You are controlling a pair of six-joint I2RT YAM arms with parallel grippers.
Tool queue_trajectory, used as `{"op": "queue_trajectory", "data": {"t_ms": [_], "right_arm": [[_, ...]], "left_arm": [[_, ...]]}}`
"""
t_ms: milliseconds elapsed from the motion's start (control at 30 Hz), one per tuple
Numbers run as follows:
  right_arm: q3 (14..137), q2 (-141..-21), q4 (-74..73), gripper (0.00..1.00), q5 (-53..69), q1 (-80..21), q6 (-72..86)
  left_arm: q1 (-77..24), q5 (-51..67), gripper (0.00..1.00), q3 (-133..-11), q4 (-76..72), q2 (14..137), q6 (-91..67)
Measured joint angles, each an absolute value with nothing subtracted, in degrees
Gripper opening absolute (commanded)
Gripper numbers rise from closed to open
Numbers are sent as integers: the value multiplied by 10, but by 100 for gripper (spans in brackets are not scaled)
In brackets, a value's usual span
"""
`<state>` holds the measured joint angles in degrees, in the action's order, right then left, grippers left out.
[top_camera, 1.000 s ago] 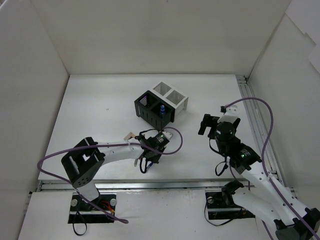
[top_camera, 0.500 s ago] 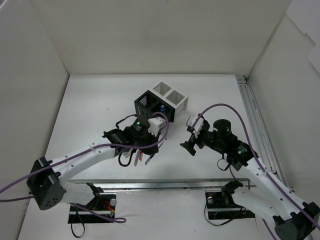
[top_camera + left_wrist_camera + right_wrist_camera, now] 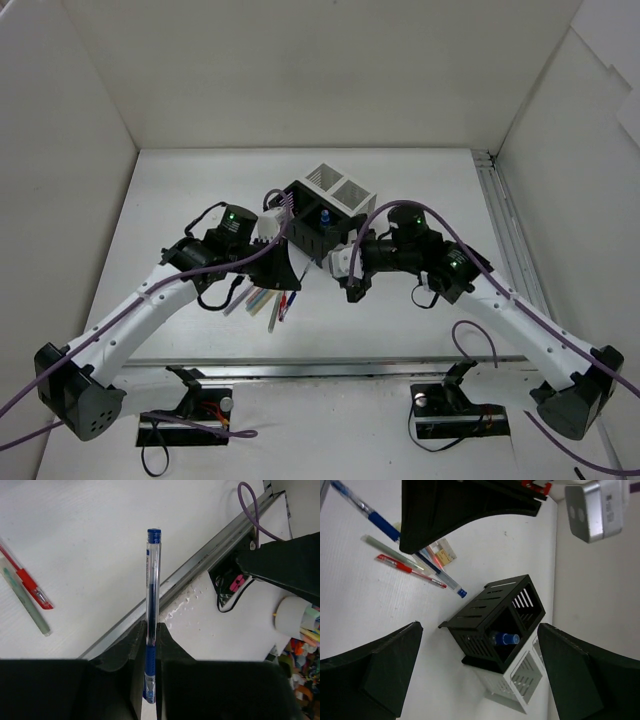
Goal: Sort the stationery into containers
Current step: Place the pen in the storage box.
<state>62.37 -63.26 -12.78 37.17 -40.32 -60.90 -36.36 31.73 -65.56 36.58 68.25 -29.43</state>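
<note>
Left gripper is pinching a blue pen near one end, so the pen could pivot or snag on the black bin rim. Right gripper, jaws spread and empty, is hovering close by and may collide.

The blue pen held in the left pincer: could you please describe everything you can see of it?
The blue pen is a slim stick pen with a clear plastic barrel, a dark blue ink tube inside, a blue end piece at its far tip and a blue, rubbery-looking grip section. The left pincer is shut on that grip section, one finger on each side, so the barrel sticks straight out beyond the fingertips. Nothing but the fingers appears to touch it.
</note>
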Motion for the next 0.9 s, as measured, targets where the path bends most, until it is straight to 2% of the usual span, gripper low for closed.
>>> {"op": "queue_trajectory", "data": {"t_ms": [167,333,433,567,700,733,833,900], "right_arm": [[627,-670,-162,97,354,-426,-715],[627,-681,-176,91,376,-453,-771],[627,-698,-176,82,402,-464,-790],[627,-737,-176,64,414,-477,-798],[635,-779,-178,54,414,-484,-792],[640,-787,-178,49,414,-485,-791],[650,-799,-175,42,415,-485,-783],[652,-800,-172,34,418,-485,-780]], "left_arm": [[-340,357,0,-656,381,693,-307],[-332,383,0,-667,396,705,-309],[-330,395,0,-678,401,713,-309],[-329,403,0,-686,404,720,-309],[-329,410,0,-691,406,727,-309],[-329,412,0,-691,406,729,-309],[-329,412,0,-691,408,735,-309],[-329,412,0,-691,409,735,-309]]}}
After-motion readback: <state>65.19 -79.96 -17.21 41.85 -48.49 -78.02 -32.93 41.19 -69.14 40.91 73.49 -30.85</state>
